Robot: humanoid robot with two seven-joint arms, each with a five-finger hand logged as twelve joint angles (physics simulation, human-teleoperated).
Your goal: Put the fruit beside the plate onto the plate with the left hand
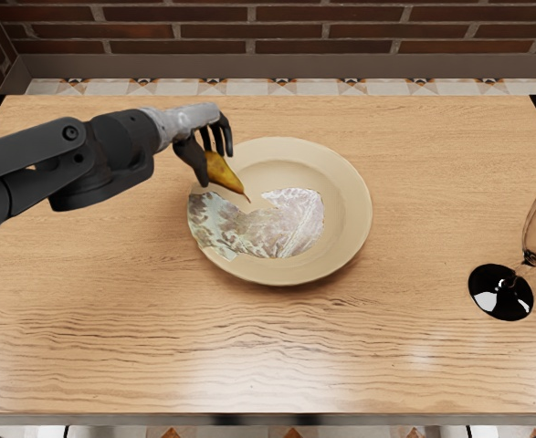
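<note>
Head view: fruit [224, 173] in left fingers [215, 137]

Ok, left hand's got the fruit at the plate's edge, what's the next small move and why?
Probably shift the left hand a little to the picture's right and down before releasing. Its fingers hold the yellow fruit over the plate's left rim, not its middle, so letting go now might send it rolling off.
</note>
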